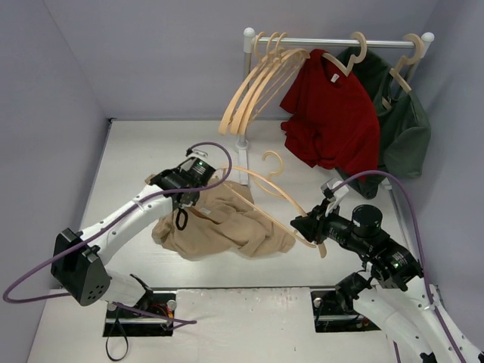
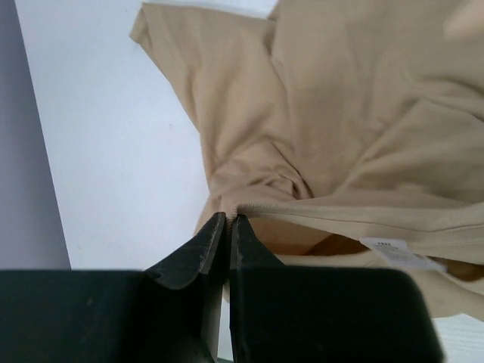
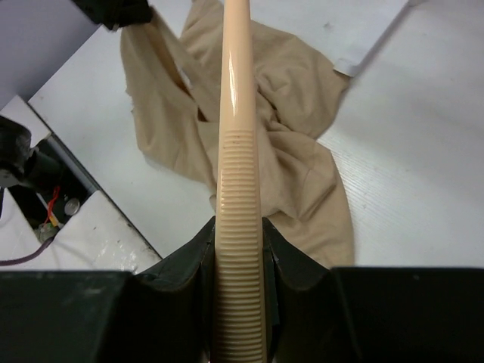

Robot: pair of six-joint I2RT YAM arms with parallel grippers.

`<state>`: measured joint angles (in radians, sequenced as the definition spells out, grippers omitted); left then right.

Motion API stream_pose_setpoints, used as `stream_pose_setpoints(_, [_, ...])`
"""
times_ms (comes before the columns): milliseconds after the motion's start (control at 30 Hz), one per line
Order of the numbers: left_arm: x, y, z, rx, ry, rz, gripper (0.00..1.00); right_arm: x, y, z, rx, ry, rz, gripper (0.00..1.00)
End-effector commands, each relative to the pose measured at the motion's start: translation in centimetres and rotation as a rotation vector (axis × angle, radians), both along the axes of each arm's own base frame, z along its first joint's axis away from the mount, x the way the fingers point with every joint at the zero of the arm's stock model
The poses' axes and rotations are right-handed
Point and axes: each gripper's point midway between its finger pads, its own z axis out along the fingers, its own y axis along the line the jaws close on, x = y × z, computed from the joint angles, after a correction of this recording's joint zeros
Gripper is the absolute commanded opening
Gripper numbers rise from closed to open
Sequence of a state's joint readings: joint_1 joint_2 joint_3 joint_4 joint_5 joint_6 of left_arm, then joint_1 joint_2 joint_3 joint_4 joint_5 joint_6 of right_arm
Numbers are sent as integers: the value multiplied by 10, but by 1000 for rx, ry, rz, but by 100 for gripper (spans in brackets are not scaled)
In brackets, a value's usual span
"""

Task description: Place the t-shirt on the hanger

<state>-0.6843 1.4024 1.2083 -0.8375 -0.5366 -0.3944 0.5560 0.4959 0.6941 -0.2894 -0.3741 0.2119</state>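
Left pincer [image 2: 227, 224] is pinching the t-shirt [image 2: 340, 113] collar closed, likely holding the neck up for threading | right pincer [image 3: 239, 246] is clamping the hanger [image 3: 236, 91] by its ribbed arm, aiming it ahead over the t-shirt on the table [image 1: 136, 151]

The top external camera hangs high behind both arm bases and faces the back wall. It takes in the whole counter [image 1: 136, 151], with the t-shirt [image 1: 227, 227] near its middle. The left wrist camera rides just behind the left pincer [image 2: 228, 219], very close to the t-shirt, and looks over it at the collar edge. The right wrist camera looks past the right pincer [image 3: 239, 227] and along the hanger [image 3: 236, 113] toward the t-shirt from farther off. All three views share the t-shirt.
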Motion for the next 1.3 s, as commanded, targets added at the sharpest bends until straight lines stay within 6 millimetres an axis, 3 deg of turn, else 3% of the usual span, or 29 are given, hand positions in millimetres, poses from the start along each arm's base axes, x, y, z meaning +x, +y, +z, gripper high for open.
stream_pose_setpoints(0, [30, 8, 41, -88, -131, -58, 0, -3, 21, 46, 86, -163, 138, 0])
stream_pose_setpoints(133, [38, 2, 56, -111, -164, -125, 0, -12, 30, 51, 97, -186, 223, 0])
stream_pose_setpoints(300, [43, -4, 60, -104, -156, -171, 0, -15, 35, 54, 105, -210, 272, 0])
stream_pose_setpoints(700, [41, -9, 81, -153, -204, -213, 0, -6, 44, 31, 86, -172, 292, 0])
stream_pose_setpoints(1100, [21, -15, 91, -208, -222, -334, 0, 2, 44, 24, 69, -162, 247, 0])
stream_pose_setpoints(1267, [8, -29, 98, -276, -223, -436, 0, 2, 49, 30, 76, -181, 263, 0])
